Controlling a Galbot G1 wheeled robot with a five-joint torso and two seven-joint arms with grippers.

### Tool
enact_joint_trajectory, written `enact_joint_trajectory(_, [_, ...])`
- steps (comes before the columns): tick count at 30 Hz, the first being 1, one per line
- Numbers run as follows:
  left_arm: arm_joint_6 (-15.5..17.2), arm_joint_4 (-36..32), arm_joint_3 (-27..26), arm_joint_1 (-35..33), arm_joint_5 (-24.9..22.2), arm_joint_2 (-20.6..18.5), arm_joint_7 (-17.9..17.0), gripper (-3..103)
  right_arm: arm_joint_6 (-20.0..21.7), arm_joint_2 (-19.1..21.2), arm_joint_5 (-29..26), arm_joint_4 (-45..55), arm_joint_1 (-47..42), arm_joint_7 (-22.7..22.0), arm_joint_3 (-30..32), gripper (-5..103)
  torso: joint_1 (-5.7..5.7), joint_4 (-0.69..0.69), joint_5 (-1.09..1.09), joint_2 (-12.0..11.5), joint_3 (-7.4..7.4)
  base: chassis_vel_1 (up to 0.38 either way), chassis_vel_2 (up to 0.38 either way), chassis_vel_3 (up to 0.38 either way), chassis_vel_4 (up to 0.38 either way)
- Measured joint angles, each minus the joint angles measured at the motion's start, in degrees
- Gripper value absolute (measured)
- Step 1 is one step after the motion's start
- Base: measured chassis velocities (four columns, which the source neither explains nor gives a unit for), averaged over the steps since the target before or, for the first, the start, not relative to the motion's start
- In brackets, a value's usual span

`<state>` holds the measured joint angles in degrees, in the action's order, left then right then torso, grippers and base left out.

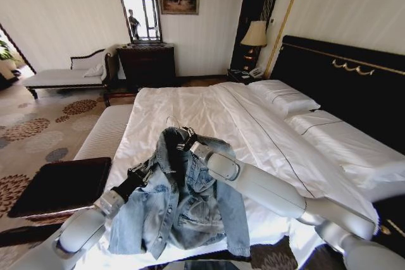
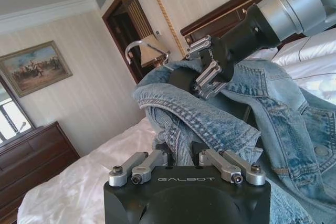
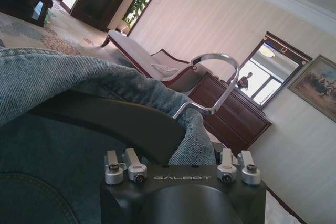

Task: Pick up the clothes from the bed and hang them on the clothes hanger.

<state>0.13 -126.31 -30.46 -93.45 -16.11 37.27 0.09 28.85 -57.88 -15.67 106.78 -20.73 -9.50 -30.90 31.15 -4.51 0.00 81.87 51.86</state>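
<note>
The right gripper [image 1: 185,139] is closing on the black clothes hanger [image 3: 121,124] at the collar of the denim jacket [image 1: 183,203], whose silver hook rises just beyond its fingers. Below and beside it, the left gripper [image 1: 140,174] pinches the jacket's shoulder fabric, and the jacket hangs from the left gripper above the bed [image 1: 209,109].

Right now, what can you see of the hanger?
The hanger is a slim black bar with a silver wire hook standing above the collar of the jacket, which drapes over it and hides most of it. The right gripper is closing on it at the neck. It is held above the bed.
</note>
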Motion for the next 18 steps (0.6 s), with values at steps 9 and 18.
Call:
enact_joint_trajectory(9, [1.2, 0.5, -0.1, 0.3, -0.2, 0.4, -0.8, 20, -0.1, 0.0, 1.0, 0.6, -1.7, -1.4, 0.8, 59, 0.0, 0.0, 0.0, 0.0, 0.0, 0.0, 0.0, 0.0, 0.0])
enact_joint_trajectory(18, [5.3, -0.5, -1.9, 0.8, -4.0, 1.9, -4.9, 37, -0.5, 0.8, 1.2, 1.5, -3.7, -4.0, 2.9, 50, 0.0, 0.0, 0.0, 0.0, 0.0, 0.0, 0.0, 0.0, 0.0])
